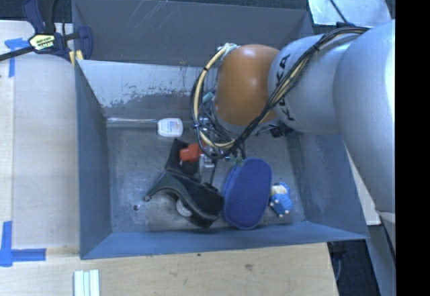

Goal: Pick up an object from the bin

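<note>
So the arm [336, 80] comes in from the right of the frame, and its orange wrist cover [245, 86], cables looped round it, hangs over the middle of the grey bin [94, 154]. The gripper [205, 162] sits low under that cover, near the bin floor at about the centre of the frame. With the cables and cover in the way, I honestly can't tell if it's open, closed or gripping anything. Closest to it is a small red block [189, 152], just to its left and maybe touching, though that's hard to call from here. Right below is a black curved piece [185, 190], sort of a bent handle shape, reaching toward the lower left. Leaning against that on the right is a blue oval pouch [246, 192], lower centre of the frame. A little blue and yellow toy [281, 199] lies just right of the pouch, and a small white thing [170, 127] sits up by the back wall, left of the gripper.
</note>
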Available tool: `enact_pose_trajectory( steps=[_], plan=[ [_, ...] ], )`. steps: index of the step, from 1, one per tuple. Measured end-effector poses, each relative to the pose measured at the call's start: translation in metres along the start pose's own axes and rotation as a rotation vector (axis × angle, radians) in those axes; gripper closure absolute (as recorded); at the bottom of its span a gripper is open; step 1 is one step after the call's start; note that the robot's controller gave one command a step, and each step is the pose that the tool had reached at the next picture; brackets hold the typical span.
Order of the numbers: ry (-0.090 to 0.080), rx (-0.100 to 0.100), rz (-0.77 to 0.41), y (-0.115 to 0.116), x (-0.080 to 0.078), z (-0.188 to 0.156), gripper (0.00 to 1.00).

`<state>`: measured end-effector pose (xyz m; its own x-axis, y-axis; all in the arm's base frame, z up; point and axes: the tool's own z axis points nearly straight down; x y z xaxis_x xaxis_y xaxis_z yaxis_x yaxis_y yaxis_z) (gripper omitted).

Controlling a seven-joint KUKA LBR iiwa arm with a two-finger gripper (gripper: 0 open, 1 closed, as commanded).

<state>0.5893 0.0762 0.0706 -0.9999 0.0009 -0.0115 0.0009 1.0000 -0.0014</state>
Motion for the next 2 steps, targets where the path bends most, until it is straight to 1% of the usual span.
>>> enact_pose_trajectory(
  steps=[1, 2],
  plan=[
    [0.005, -0.003, -0.002, 0.003, 0.002, 0.0, 1.0],
    [-0.001, -0.003, 0.023, 0.003, -0.013, -0.132, 1.0]
  ],
)
